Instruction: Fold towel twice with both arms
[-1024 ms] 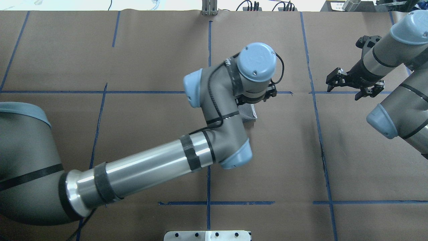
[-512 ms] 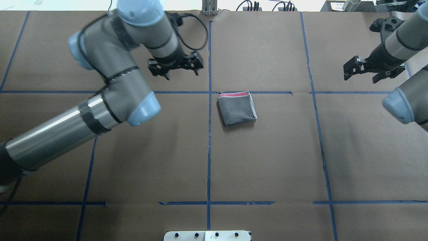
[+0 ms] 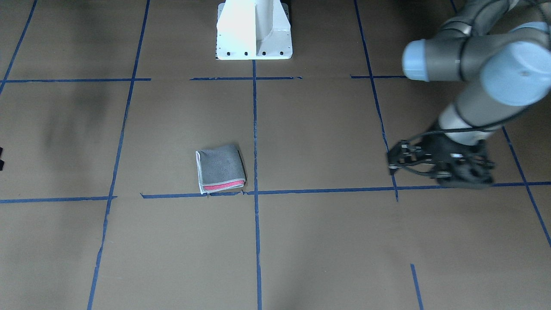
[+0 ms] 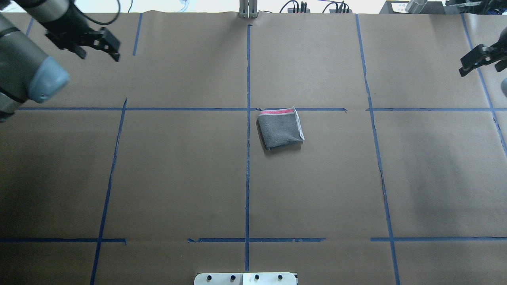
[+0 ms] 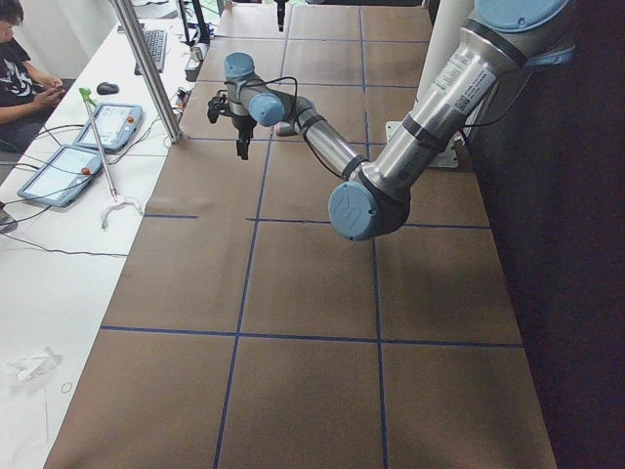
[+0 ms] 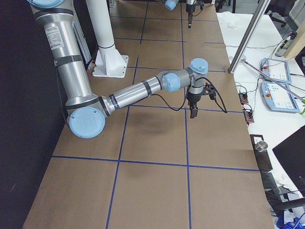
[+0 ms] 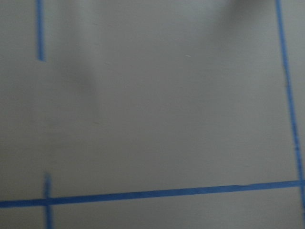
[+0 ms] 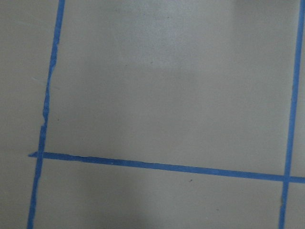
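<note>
The towel [image 4: 280, 128] lies folded into a small grey square with a pink-red strip along its far edge, just right of the centre tape line; in the front-facing view the towel [image 3: 221, 168] rests flat and untouched. My left gripper [image 4: 100, 55] hovers open and empty at the table's far left corner, well away from the cloth, and the left gripper [image 3: 439, 171] shows high over the paper. My right gripper [image 4: 481, 66] is open at the far right edge, partly cut off. Both wrist views show only brown paper and blue tape.
Brown paper with a grid of blue tape [image 4: 247, 178] covers the table. The white pedestal base [image 3: 254, 30] stands at the robot's side. A metal post [image 4: 247, 10] and cables sit at the far edge. A seated person [image 5: 20, 68] and tablets [image 6: 276, 90] occupy the side bench.
The left arm swung off the towel to the far left corner, uncovering the folded cloth. The right gripper drew back toward the right edge. The towel stayed put.
</note>
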`<control>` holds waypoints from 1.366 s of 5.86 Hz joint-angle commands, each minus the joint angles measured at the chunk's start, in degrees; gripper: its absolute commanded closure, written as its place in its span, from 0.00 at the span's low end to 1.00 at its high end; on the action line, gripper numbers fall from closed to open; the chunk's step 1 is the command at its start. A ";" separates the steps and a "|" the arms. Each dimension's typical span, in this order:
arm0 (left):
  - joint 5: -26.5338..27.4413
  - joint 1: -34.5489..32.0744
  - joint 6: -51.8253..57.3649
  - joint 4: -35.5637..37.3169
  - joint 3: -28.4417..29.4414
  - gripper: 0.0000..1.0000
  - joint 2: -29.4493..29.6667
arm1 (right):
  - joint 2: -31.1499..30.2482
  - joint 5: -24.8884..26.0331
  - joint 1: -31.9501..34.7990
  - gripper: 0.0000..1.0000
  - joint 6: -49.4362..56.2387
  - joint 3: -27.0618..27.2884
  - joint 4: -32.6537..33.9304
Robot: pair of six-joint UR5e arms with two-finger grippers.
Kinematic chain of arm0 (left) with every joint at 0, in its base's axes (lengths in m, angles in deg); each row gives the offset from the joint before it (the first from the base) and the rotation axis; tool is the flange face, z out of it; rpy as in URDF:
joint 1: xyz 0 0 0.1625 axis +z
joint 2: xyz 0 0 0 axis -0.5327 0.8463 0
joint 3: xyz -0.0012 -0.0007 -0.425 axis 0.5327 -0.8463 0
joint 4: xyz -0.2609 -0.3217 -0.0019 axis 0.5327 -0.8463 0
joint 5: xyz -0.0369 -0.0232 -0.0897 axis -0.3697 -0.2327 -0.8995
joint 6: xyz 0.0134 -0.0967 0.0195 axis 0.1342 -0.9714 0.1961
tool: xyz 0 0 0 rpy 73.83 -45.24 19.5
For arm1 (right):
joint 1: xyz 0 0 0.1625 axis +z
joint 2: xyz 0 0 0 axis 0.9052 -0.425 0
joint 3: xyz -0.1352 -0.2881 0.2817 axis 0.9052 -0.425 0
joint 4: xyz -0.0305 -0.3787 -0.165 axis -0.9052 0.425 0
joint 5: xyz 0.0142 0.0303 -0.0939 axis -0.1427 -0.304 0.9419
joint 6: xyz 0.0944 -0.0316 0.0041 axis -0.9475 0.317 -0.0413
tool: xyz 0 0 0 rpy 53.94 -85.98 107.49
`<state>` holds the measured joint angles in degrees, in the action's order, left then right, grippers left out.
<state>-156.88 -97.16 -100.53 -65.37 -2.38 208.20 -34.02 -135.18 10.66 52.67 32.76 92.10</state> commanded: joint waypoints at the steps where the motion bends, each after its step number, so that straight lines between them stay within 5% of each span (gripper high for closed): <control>1: -2.60 -8.90 21.69 0.41 0.16 0.00 -11.80 | -4.41 -1.16 6.11 0.00 12.34 2.00 4.77; 2: -2.60 -13.03 31.20 0.41 1.21 0.00 -16.47 | -8.36 -1.16 7.96 0.00 14.31 4.02 4.87; 6: -10.77 -26.34 31.83 1.38 3.24 0.00 -30.47 | -18.48 -2.03 11.39 0.00 14.50 6.14 4.17; 8: -8.68 -26.08 21.32 0.94 -5.52 0.00 -32.25 | -22.63 -1.86 11.50 0.00 14.24 10.44 4.17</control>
<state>-166.77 -123.19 -75.12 -64.42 -4.39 176.60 -55.09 -137.00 22.03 67.01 41.67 96.28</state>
